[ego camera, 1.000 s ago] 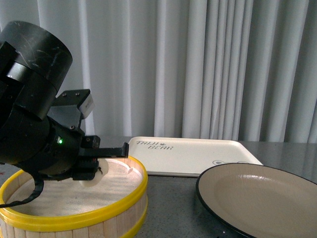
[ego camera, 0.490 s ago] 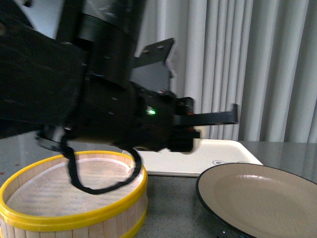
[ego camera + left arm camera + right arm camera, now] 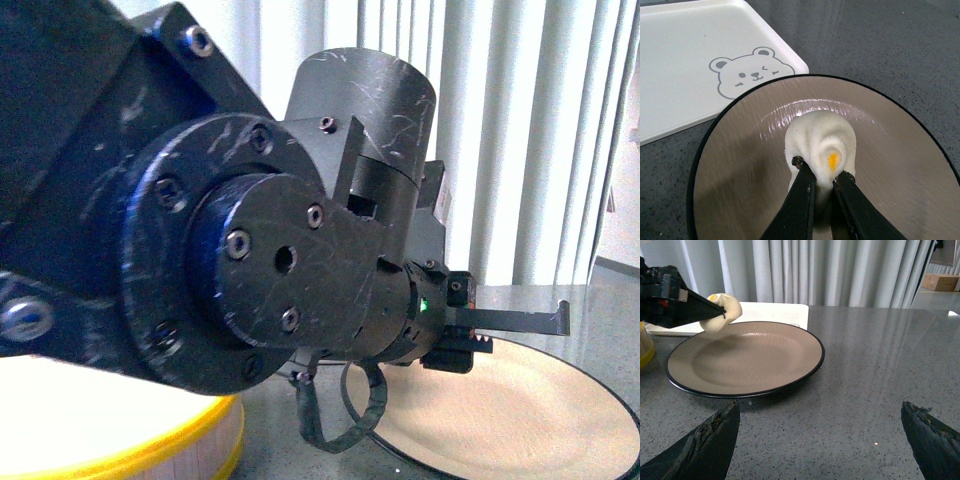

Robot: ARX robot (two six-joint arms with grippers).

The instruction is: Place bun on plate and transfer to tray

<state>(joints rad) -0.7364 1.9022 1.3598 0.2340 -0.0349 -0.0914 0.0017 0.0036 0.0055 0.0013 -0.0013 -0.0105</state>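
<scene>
The cream-white bun (image 3: 820,137) with its orange dot is pinched between my left gripper's (image 3: 821,170) black fingers. It hangs just above the taupe-brown, black-rimmed plate (image 3: 890,150). In the right wrist view the bun (image 3: 722,310) is over the plate's (image 3: 750,357) far left part, held by the left gripper (image 3: 720,316). The cream tray (image 3: 685,65) with a bear face lies beside the plate, and it also shows behind the plate (image 3: 775,310). My right gripper (image 3: 819,407) is open and empty, low over the table in front of the plate. In the front view the left arm hides the bun.
The yellow-rimmed wooden steamer basket (image 3: 150,440) stands at the lower left of the front view, behind my left arm (image 3: 250,250). The plate (image 3: 560,420) shows at the lower right. Grey speckled table (image 3: 875,370) extends to the right of the plate. Curtains hang behind.
My left arm has lifted the bun out of the steamer basket and swung right, over the plate. The arm now fills most of the front view.
</scene>
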